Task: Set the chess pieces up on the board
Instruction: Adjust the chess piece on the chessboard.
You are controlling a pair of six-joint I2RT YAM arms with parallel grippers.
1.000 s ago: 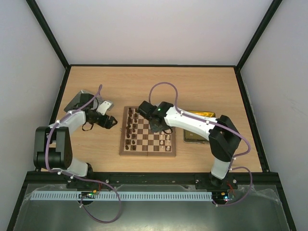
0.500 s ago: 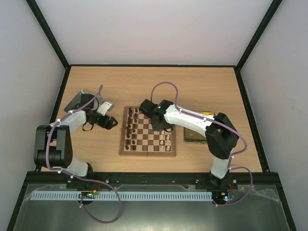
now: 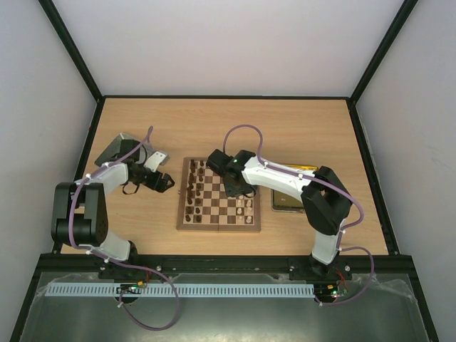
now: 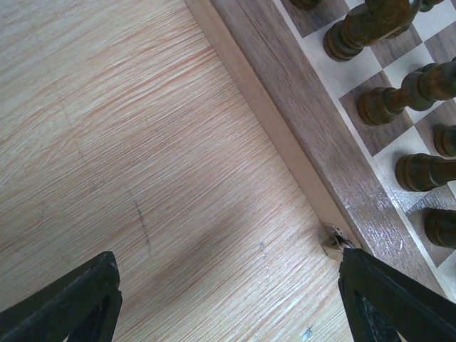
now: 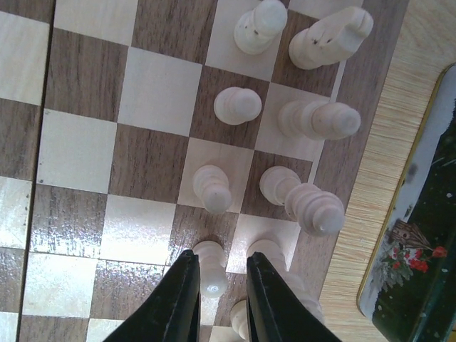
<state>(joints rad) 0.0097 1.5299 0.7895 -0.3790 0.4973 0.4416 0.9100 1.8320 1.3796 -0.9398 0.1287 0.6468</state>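
Observation:
The board point(image 3: 219, 222) lies mid-table. Dark brown chess pieces point(image 3: 192, 192) stand in its two left columns and cream ones point(image 3: 249, 206) along its right side. My right gripper point(image 3: 241, 191) hangs low over the cream side. In the right wrist view its narrowly parted fingers point(image 5: 178, 299) straddle a standing cream pawn point(image 5: 211, 274); the left finger is against it and a gap shows on the right. My left gripper point(image 4: 228, 306) is wide open and empty over bare table beside the board's left border point(image 4: 285, 78), near the dark pieces point(image 4: 388, 100).
A gold tin tray point(image 3: 285, 201) lies right of the board, its rim also in the right wrist view point(image 5: 420, 235). A dark grey object point(image 3: 114, 148) and a small white item point(image 3: 158, 154) sit at the far left. A small metal clasp point(image 4: 335, 246) sits on the board's edge.
My right gripper has shifted slightly right and nearer over the cream pieces. The left arm has hardly moved.

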